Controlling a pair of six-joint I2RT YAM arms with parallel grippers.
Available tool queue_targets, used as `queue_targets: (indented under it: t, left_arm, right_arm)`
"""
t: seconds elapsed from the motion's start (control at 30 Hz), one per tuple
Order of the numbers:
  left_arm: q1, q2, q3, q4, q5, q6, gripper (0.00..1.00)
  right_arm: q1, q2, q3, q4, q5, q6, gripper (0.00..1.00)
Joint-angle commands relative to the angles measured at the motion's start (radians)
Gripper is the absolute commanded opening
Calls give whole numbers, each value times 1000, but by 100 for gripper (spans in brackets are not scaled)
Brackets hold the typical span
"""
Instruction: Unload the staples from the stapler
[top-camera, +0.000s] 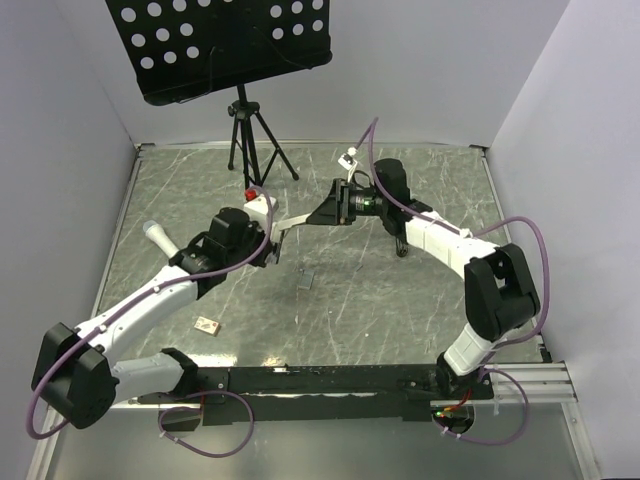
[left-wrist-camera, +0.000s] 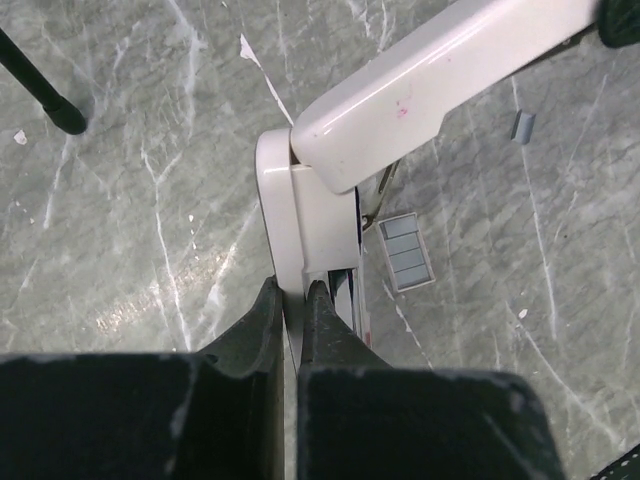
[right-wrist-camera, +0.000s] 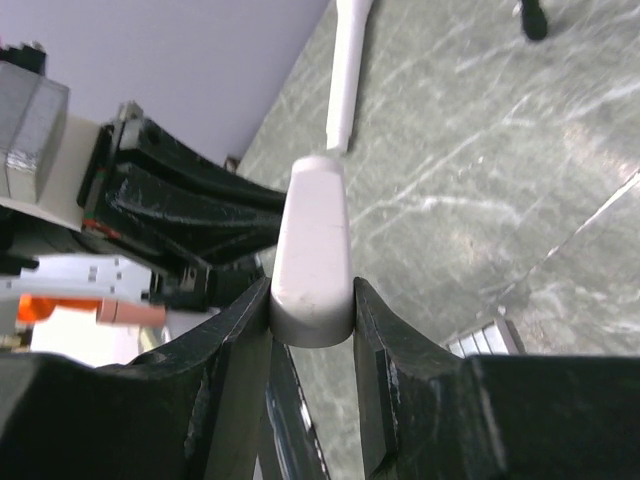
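The stapler (top-camera: 293, 223) is held in the air between my two grippers, pale silvery-grey with a dark bar under it. My left gripper (top-camera: 270, 237) is shut on its rear end; in the left wrist view the fingertips (left-wrist-camera: 318, 300) pinch the pale body (left-wrist-camera: 300, 215), and the top arm (left-wrist-camera: 440, 80) angles up and to the right. My right gripper (right-wrist-camera: 312, 300) is shut on the rounded end of the top arm (right-wrist-camera: 312, 250), also seen from above (top-camera: 322, 213). A tiny grey strip (left-wrist-camera: 522, 125), possibly staples, lies on the table. No staples show inside the stapler.
A black tripod stand (top-camera: 245, 135) with a perforated plate stands at the back. A small tan block (top-camera: 207, 325) lies front left. A grey-faced rectangular piece (left-wrist-camera: 405, 250) lies under the stapler. A white pen-like stick (top-camera: 155, 235) lies at the left. Walls enclose the grey marbled table (top-camera: 400, 300).
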Motion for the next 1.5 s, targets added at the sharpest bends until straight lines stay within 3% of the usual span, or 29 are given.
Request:
queue_targets:
  t: [0.0, 0.17, 0.33, 0.43, 0.57, 0.7, 0.83, 1.0, 1.2, 1.47]
  left_arm:
    - [-55, -34, -32, -28, 94, 100, 1]
    - [-58, -17, -7, -27, -31, 54, 1]
    - [-70, 7, 11, -34, -160, 43, 1]
    - [-102, 35, 59, -72, -321, 18, 1]
    - [-160, 66, 113, -116, -456, -23, 1]
    - [-202, 87, 151, -149, -525, -72, 1]
    - [-271, 151, 231, -219, -660, -89, 1]
    - [-384, 256, 335, -354, -826, -138, 1]
    - [-418, 386, 436, -439, -886, -189, 1]
    - [-417, 376, 455, -426, -852, -188, 1]
  right_arm:
    - [-30, 55, 124, 26, 6, -105, 31]
    - [-32, 111, 150, 36, -11, -94, 40]
    - [-34, 147, 135, 87, -23, -115, 38]
    - [-40, 209, 147, 154, -53, -97, 38]
    - [-52, 305, 164, 275, -86, -15, 37]
    - [-52, 396, 135, 604, -158, 111, 35]
    - [-55, 522, 155, 807, -198, 243, 34]
    - [-57, 626, 210, 909, -214, 319, 33]
    - [-60, 663, 213, 938, -220, 314, 33]
    - [-66, 741, 239, 1092, -251, 417, 32]
